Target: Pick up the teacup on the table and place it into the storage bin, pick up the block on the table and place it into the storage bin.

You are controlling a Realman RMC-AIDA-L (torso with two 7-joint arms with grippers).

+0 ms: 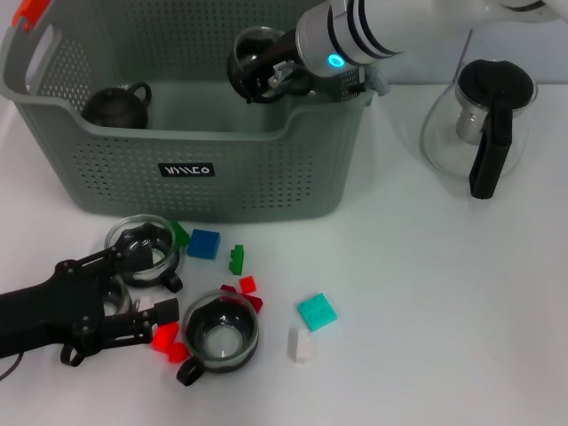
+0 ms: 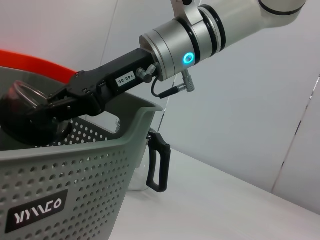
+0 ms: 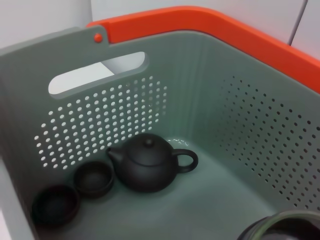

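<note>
The grey perforated storage bin (image 1: pixel 266 182) stands at the back left. My right gripper (image 1: pixel 263 74) is shut on a glass teacup (image 1: pixel 251 49) with a black handle and holds it over the bin's right side. The left wrist view shows that gripper (image 2: pixel 40 112) above the bin wall (image 2: pixel 75 175). The held cup's rim (image 3: pixel 285 227) shows over the bin floor. Three more glass teacups (image 1: pixel 140 247) (image 1: pixel 220 334) sit on the table. My left gripper (image 1: pixel 170 297) is open above them.
Blue (image 1: pixel 203 243), green (image 1: pixel 236 258), red (image 1: pixel 248 284), teal (image 1: pixel 317 311) and white (image 1: pixel 302 345) blocks lie before the bin. A dark teapot (image 3: pixel 150 165) and two dark cups (image 3: pixel 93 178) (image 3: pixel 55 205) are inside the bin. A glass pitcher (image 1: pixel 479 124) stands at the back right.
</note>
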